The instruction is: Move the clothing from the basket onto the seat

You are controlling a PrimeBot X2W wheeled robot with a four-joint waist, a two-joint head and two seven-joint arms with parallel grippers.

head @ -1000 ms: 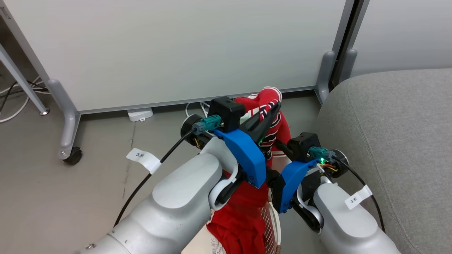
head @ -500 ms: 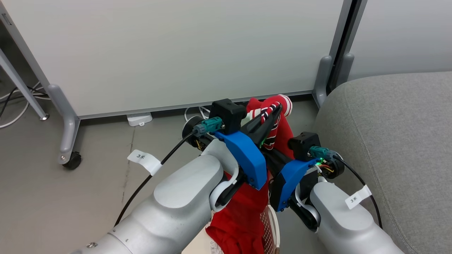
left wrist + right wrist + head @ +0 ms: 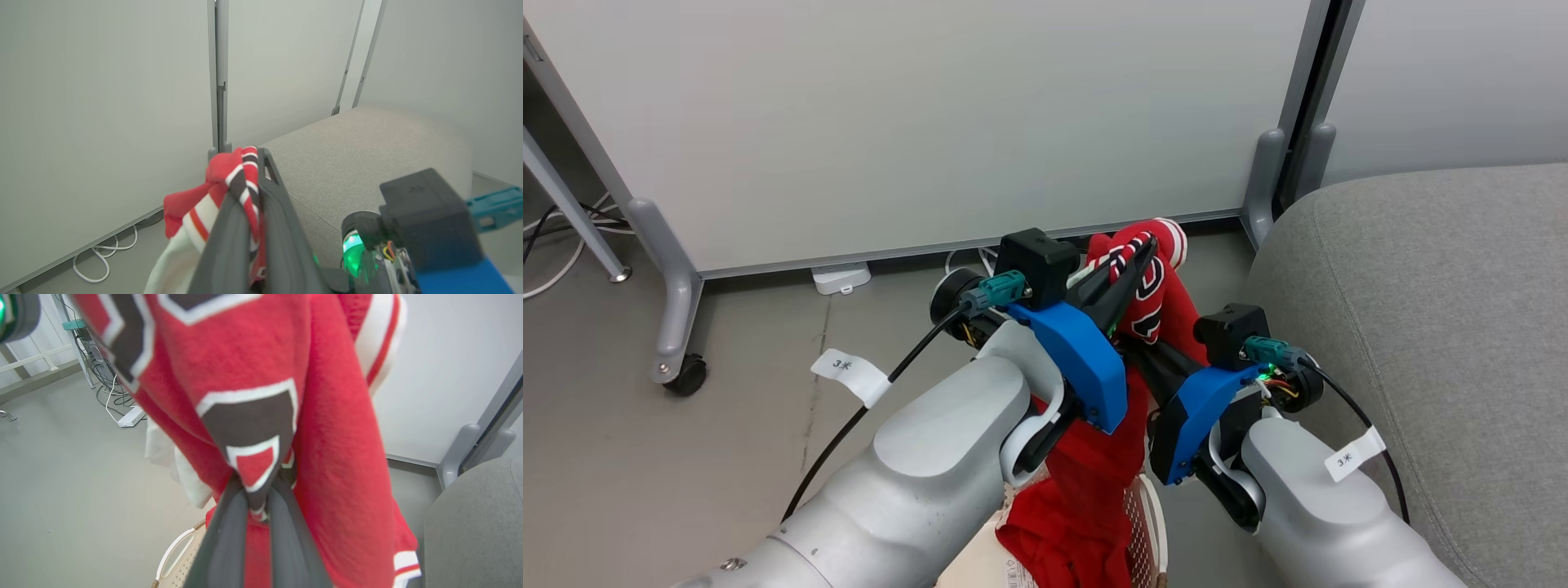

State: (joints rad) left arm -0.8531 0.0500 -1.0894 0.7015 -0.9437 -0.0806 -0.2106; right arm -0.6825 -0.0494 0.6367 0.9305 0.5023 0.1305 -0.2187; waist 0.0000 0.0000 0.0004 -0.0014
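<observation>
The jersey [image 3: 1168, 306], red with black-and-white numerals and striped trim, hangs in the air between the two arms, above the basket [image 3: 1150, 523] and near the left edge of the grey seat [image 3: 1421, 310], not touching the cushion. The left gripper [image 3: 1143, 249] is clamped on the jersey's striped hem at its highest point; in the left wrist view the dark fingers [image 3: 278, 212] pinch the red, white and black band with the seat behind them. The right gripper [image 3: 256, 494] is lower and is closed on a fold of the jersey at a black numeral, its fingers drawn tight together on the cloth. From these holds red fabric drapes down to the basket's rim at the bottom edge of the head view; whether that lower cloth is the same garment cannot be told. The basket stands on the grey floor [image 3: 686, 457] beside the seat, with a white partition panel [image 3: 931, 122] behind.
</observation>
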